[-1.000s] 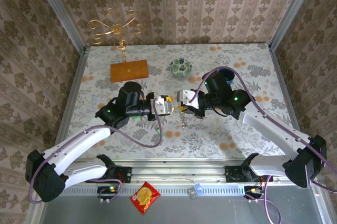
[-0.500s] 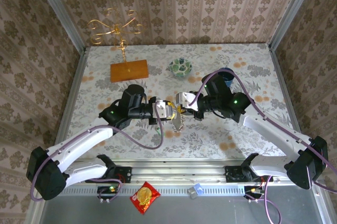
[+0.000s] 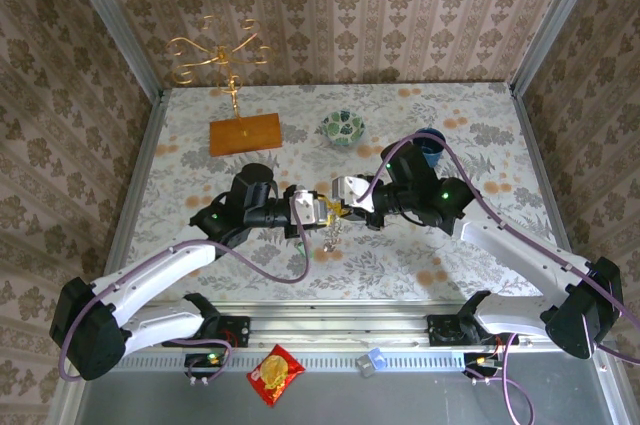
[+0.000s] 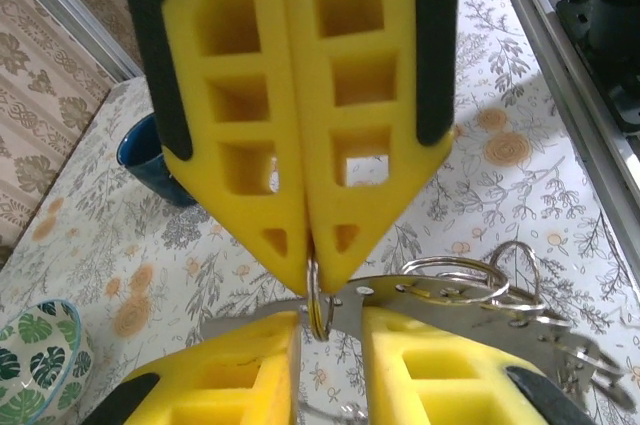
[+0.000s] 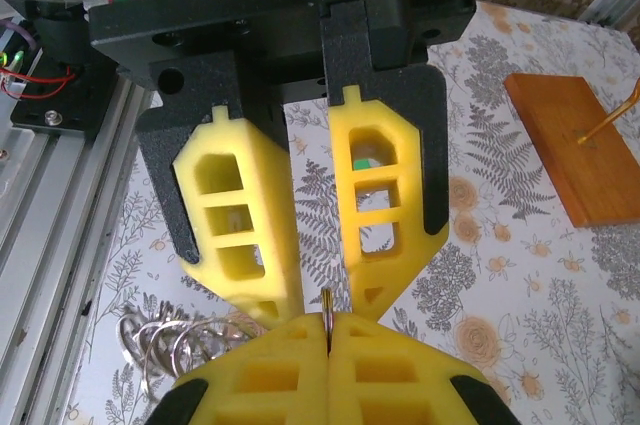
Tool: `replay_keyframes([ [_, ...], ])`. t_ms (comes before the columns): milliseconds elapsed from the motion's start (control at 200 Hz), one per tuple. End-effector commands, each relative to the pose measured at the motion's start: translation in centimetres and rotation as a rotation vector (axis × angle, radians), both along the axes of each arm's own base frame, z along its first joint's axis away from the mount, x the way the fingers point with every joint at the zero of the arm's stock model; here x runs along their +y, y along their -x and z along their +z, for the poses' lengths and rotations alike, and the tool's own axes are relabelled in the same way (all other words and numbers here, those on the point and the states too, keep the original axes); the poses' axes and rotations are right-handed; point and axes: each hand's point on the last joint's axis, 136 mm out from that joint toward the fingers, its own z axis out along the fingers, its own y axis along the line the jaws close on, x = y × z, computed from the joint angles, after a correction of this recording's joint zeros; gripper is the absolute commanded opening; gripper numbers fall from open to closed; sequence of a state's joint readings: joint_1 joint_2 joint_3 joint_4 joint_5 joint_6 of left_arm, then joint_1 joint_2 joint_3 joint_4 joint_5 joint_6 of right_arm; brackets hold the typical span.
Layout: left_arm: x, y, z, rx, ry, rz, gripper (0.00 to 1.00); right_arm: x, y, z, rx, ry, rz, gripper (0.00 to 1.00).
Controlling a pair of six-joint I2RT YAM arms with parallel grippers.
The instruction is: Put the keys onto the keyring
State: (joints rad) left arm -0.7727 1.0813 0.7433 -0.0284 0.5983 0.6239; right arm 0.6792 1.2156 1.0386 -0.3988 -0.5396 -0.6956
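Pinching the thin keyring (image 4: 316, 307) edge-on above the table (image 3: 430, 115), the right gripper (image 4: 313, 257) was closed; the left gripper (image 5: 320, 295) stood slightly agape, its pads flanking the same ring. The keys (image 4: 545, 337) hung just beside, among small silver rings (image 4: 455, 270).

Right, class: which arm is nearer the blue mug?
Right. The right arm bends right beside the blue mug; the left arm lies well to its left.
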Motion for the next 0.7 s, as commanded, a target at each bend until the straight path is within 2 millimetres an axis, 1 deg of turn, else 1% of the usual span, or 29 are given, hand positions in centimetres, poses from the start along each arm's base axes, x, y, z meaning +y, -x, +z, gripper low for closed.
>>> replay_keyframes([
  [0,-0.2,0.8,1.0,0.004,0.054,-0.026,0.21,0.5,0.8,1.3,-0.016,-0.053,0.032,0.0],
  [140,-0.3,0.8,1.2,0.008,0.066,-0.026,0.17,0.7,0.9,1.5,-0.013,-0.064,0.04,0.0],
  [255,-0.4,0.7,1.6,0.003,0.089,-0.022,0.14,0.9,1.0,1.3,-0.001,-0.063,0.044,0.0],
  [420,-0.4,0.6,1.8,-0.005,0.103,-0.016,0.0,0.7,1.0,1.1,-0.004,-0.065,0.038,0.0],
  [440,-0.4,0.6,1.8,-0.008,0.103,-0.014,0.0,0.7,1.0,1.1,-0.007,-0.063,0.035,0.0],
  [465,-0.4,0.6,1.8,-0.011,0.1,-0.011,0.0,0.5,0.9,1.0,-0.017,-0.057,0.022,0.07],
  [485,-0.3,0.5,1.9,-0.015,0.101,-0.008,0.0,0.3,0.7,0.9,-0.027,-0.051,0.008,0.16],
  [510,-0.3,0.5,1.9,-0.018,0.099,-0.003,0.0,-0.1,0.5,0.7,-0.045,-0.04,-0.008,0.23],
  [575,-0.1,0.3,1.9,-0.03,0.091,0.014,0.0,-1.1,0.1,0.5,-0.11,-0.007,-0.044,0.35],
  [625,0.1,0.1,1.9,-0.044,0.079,0.03,0.0,-2.0,-0.4,0.3,-0.162,0.024,-0.08,0.41],
  [695,0.2,-0.2,1.8,-0.069,0.044,0.055,0.0,-3.2,-0.8,-0.3,-0.218,0.087,-0.112,0.42],
])
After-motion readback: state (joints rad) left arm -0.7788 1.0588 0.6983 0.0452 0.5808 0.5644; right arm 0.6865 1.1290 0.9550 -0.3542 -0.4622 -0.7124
